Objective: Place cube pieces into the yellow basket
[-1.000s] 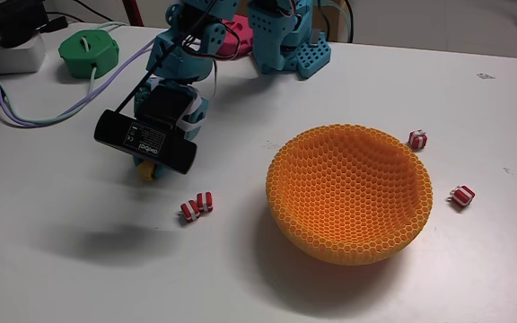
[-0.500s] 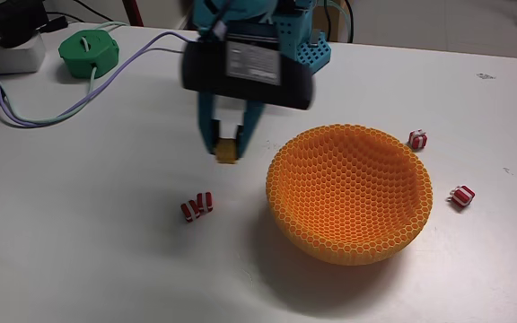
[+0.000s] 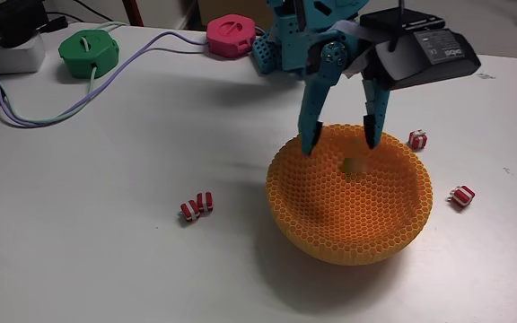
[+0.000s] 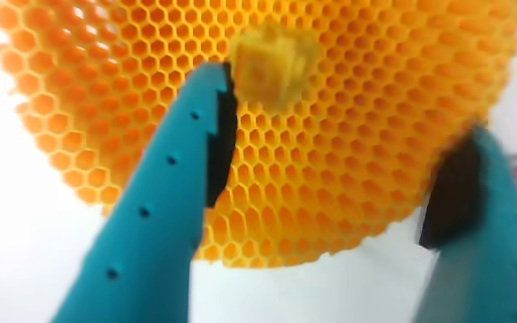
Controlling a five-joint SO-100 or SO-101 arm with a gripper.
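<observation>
Swung right across the desk (image 3: 106, 251) since half a second ago, from beside the yellow basket (image 3: 353, 211) to directly above it. Claw (image 3: 341, 144) now spread wide over the basket's far side, both teal fingers (image 3: 313, 117) pointing down, nothing gripped between them. Released and seen blurred: the yellow-orange studded cube (image 3: 356, 165), inside the basket's hollow against the honeycomb mesh, below and between the fingertips (whether falling or already resting, cannot tell). In the wrist view, the same cube (image 4: 272, 67) close beside the inner tip of the left finger (image 4: 164, 193), slightly tilted, studded face toward the camera; roughly equal on all sides, so no long axis to speak of. Right finger (image 4: 483, 224) far off at the other edge of that view, mesh wall (image 4: 375, 135) filling the gap between.

Left on the desk in the fixed view: two red-and-white striped pieces side by side well to the left of the basket, the pair running from lower left to upper right; a third striped piece (image 3: 418, 139) just behind the basket's right rim; a fourth (image 3: 462, 196) near its right side. At the back, a green round case (image 3: 88, 52) and a pink round case (image 3: 232, 36), with a lilac cable (image 3: 88, 103) trailing between them.
</observation>
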